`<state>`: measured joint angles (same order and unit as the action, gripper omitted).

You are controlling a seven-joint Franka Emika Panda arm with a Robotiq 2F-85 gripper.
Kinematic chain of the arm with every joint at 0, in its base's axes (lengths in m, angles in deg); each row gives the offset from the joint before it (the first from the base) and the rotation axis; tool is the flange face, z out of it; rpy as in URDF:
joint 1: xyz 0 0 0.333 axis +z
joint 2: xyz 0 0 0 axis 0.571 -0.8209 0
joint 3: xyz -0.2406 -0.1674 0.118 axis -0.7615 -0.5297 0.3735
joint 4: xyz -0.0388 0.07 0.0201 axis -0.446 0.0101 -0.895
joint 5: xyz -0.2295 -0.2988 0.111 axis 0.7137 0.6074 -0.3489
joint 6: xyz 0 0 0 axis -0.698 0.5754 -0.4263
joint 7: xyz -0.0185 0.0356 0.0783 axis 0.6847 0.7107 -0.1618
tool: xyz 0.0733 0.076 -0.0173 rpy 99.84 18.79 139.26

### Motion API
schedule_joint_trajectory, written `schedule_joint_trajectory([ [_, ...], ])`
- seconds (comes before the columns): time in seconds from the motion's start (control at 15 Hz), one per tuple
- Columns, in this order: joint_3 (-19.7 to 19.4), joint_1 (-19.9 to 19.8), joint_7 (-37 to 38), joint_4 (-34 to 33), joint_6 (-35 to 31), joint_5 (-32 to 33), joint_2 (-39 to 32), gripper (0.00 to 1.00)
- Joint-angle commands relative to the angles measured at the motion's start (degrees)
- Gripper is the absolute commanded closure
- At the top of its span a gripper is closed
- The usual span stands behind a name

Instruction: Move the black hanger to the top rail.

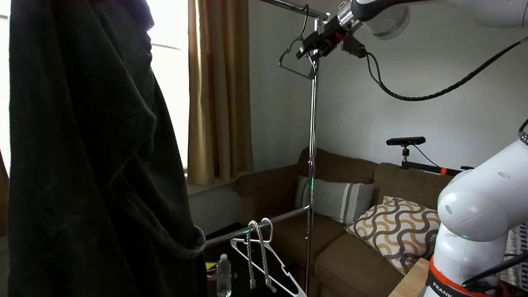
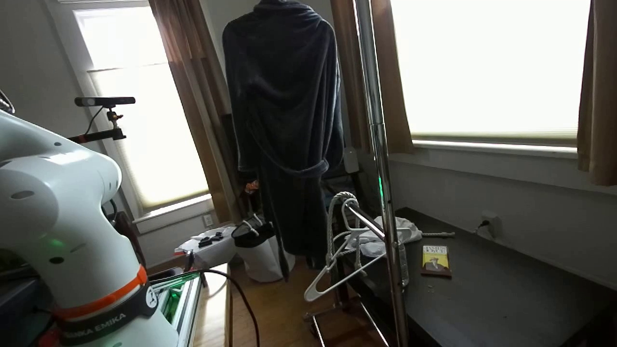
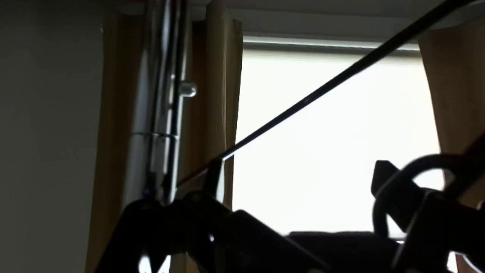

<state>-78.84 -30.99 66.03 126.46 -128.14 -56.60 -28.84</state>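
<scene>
"Black hanger (image 1: 295, 71) — where is it?"

"Up at the top rail (image 1: 288, 5), its hook apparently resting over it, near the upright post (image 1: 313, 123)."

"And the gripper (image 3: 297, 177)?"

"Its fingers stand wide apart in the wrist view; I see nothing pinched, though what looks like the hanger's frame slants across and curves close by one finger."

"So what worries you?"

"A snag. If a finger is inside that frame, backing out could drag the hook off. A sideways swing might also knock the post."

"How does the arm (image 1: 474, 206) stand?"

"High — its far end up near the rail, wrist tilted downward, gripper beside the hanger."
</scene>
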Motion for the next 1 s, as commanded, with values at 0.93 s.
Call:
schedule_joint_trajectory([
  [0.93,-2.4,1.5,2.0,4.1,3.8,5.8,9.6,0.00],
])
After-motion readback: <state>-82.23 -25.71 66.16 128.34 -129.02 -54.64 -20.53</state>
